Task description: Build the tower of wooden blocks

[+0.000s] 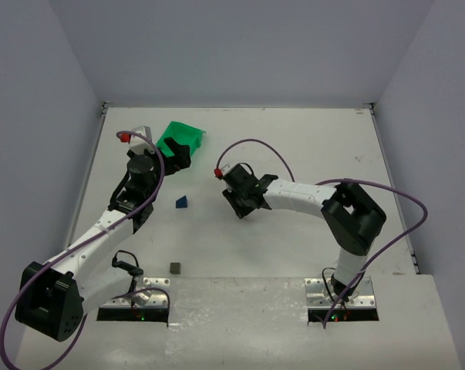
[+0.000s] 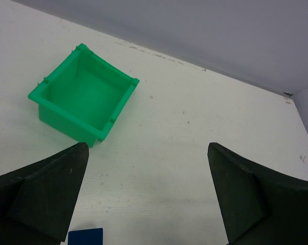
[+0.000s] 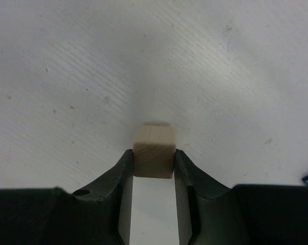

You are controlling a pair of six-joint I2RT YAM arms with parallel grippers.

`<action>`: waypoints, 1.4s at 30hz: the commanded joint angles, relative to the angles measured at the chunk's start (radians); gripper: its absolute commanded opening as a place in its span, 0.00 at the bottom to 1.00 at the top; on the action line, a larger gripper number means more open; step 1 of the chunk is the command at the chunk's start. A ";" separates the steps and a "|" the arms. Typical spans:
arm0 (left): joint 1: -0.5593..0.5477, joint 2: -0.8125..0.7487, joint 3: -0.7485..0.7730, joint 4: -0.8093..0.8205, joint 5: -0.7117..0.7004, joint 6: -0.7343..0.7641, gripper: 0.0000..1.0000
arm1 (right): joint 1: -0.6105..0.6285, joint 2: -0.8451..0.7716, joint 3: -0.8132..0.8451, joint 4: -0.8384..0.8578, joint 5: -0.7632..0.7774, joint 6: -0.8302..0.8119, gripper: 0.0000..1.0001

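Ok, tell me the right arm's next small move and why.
Probably ease the right tool toward the small blue block: it is shut on the tan cube, the block lies loose to its right, and nothing looks stacked yet.

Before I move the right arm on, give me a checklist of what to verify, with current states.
1. Hold by the right tool on the small tan wooden cube: ok, pinched from both sides.
2. Cube clear of the white table: cannot tell.
3. Is the left tool empty: ok, open, nothing held.
4. Access to the blue wooden wedge: ok, alone on bare table.
5. Access to the small dark cube: ok, alone by the table's near edge.
6. Any blocks stacked yet: not ok, none visible.
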 commanded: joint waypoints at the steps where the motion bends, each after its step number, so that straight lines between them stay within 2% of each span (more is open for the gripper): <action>1: -0.010 -0.008 0.006 0.036 -0.013 0.010 1.00 | -0.034 -0.088 0.122 0.111 0.024 -0.204 0.12; 7: -0.008 -0.043 -0.004 0.039 -0.025 0.025 1.00 | -0.248 -0.098 0.288 0.131 -0.340 -0.493 0.09; 10: -0.008 -0.033 -0.002 0.046 -0.020 0.033 1.00 | -0.333 -0.104 0.331 0.077 -0.381 -0.672 0.09; 13: -0.010 -0.020 0.006 0.038 -0.009 0.038 1.00 | -0.363 -0.126 0.328 0.012 -0.296 -0.801 0.09; 17: -0.010 -0.008 0.012 0.030 0.000 0.042 1.00 | -0.440 -0.188 0.277 -0.108 -0.315 -0.929 0.09; 23: -0.010 0.038 0.038 0.017 0.031 0.053 1.00 | -0.530 -0.254 0.165 -0.269 -0.345 -1.034 0.11; 28: -0.010 0.083 0.079 -0.008 0.092 0.061 1.00 | -0.566 -0.268 0.066 -0.271 -0.333 -1.112 0.12; 42: -0.010 0.095 0.107 -0.036 0.150 0.071 1.00 | -0.605 -0.210 0.026 -0.306 -0.415 -1.191 0.12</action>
